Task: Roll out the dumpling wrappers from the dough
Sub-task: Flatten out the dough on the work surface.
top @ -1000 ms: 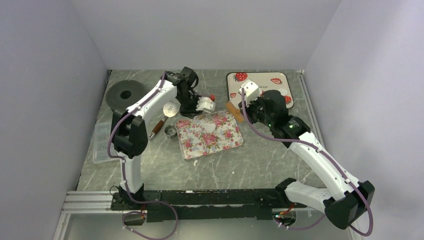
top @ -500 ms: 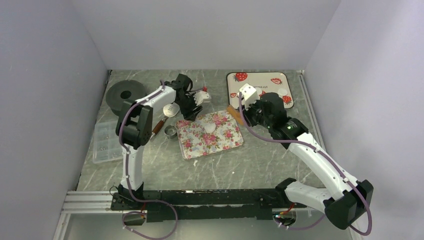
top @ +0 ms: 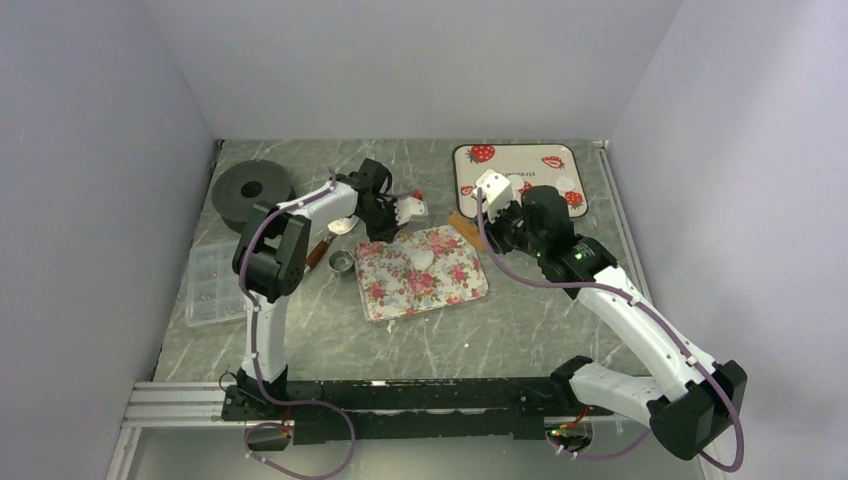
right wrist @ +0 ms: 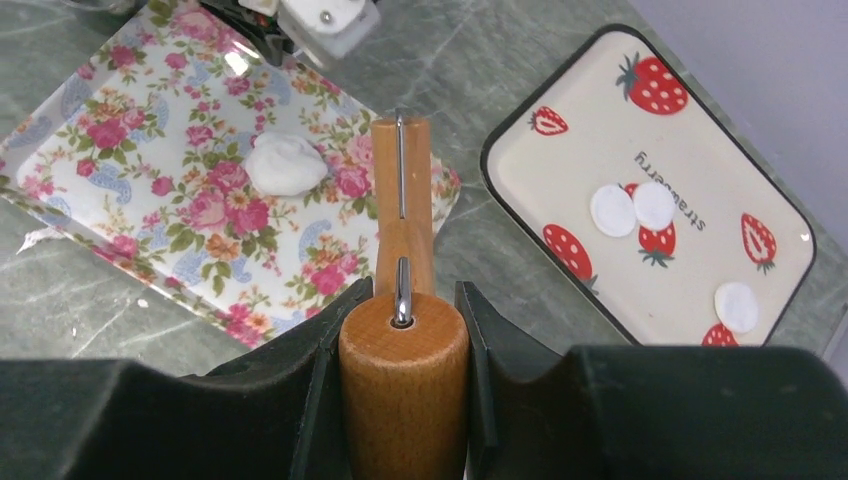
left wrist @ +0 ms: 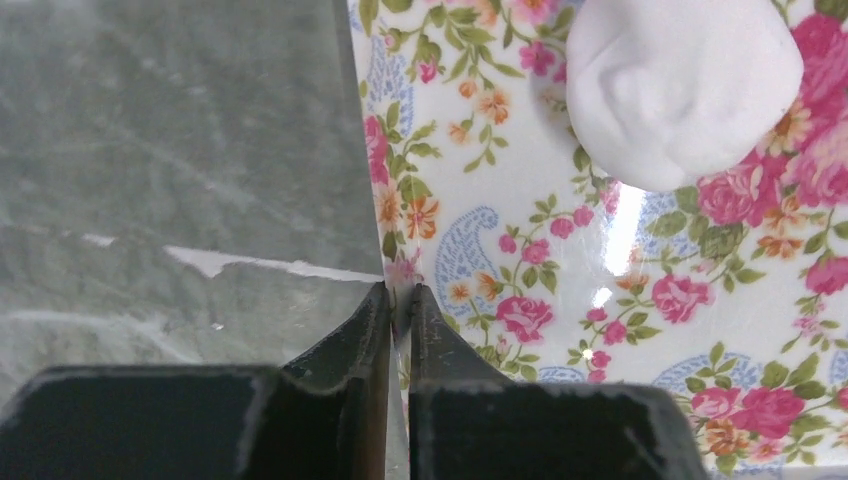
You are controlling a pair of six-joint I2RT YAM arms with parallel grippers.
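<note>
The left end effector [left wrist: 400, 300] nips the floral board [left wrist: 560, 250] by its edge; the right end effector [right wrist: 405, 295] clamps the rolling pin [right wrist: 403, 200]. Rolling the dough [right wrist: 285, 163] ahead could tear that nip loose.

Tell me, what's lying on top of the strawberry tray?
Three thin white dumpling wrappers lie on the strawberry tray: two touching side by side, and one apart near a corner. From above, the right arm covers part of the tray, so anything under it stays hidden.

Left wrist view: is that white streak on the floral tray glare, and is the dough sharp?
Left wrist view: yes, glare on the glossy floral tray below the dough, whose edges look slightly soft. Right wrist view: only a small highlight near the tray's far edge. Top view: even light.
</note>
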